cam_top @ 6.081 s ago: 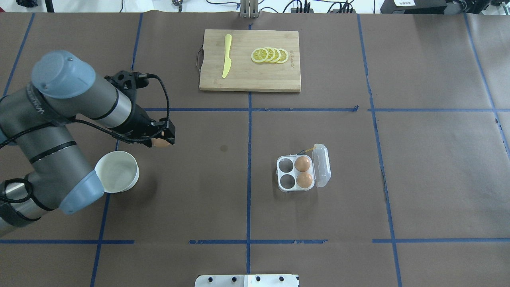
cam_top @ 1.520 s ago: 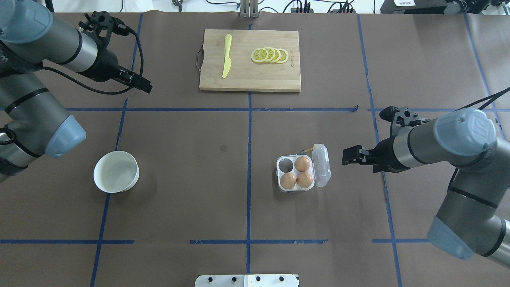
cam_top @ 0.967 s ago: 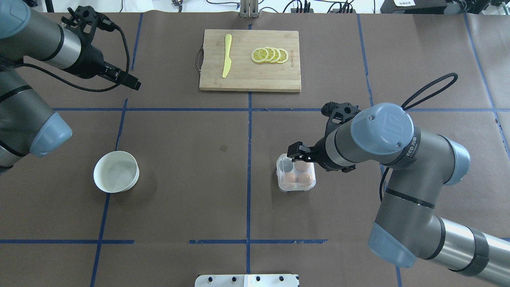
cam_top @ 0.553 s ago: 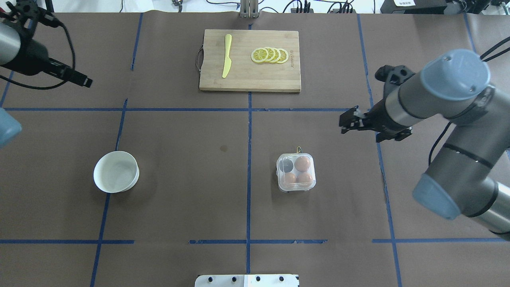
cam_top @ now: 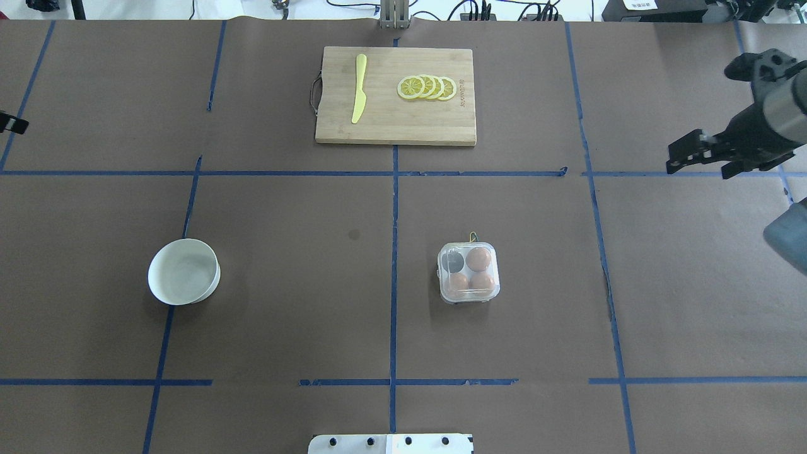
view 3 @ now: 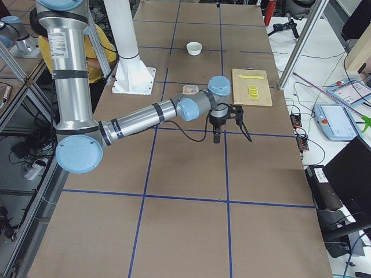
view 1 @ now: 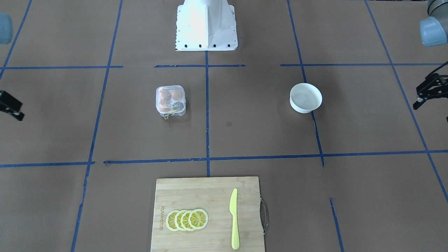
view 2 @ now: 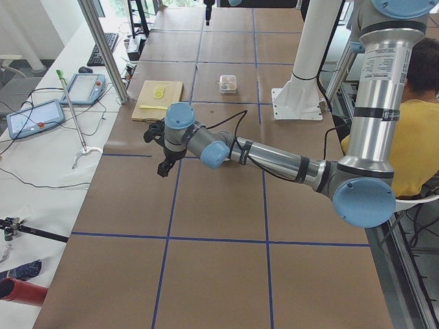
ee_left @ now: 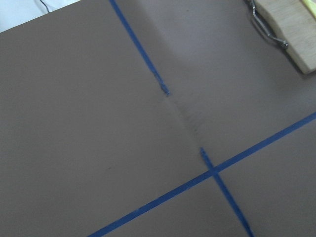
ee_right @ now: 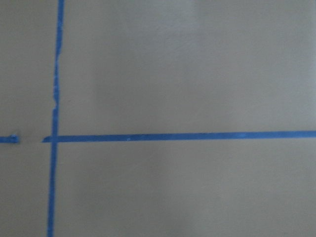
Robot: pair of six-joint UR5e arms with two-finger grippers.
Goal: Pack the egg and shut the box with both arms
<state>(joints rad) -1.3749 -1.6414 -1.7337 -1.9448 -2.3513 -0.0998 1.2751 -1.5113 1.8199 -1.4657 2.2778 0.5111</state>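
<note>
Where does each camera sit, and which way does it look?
Front-facing: across the table, facing the white pedestal.
Overhead: above the table, looking down; right gripper shows.
Left side: table's end; left arm nearest.
Right side: opposite end; right arm nearest.
Wrist cameras: looking down at table; no body.
Front-facing and overhead share the egg box.

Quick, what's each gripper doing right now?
Left gripper: nothing visibly held; open or shut cannot be told.
Right gripper: nothing visibly held; cannot be told either.
</note>
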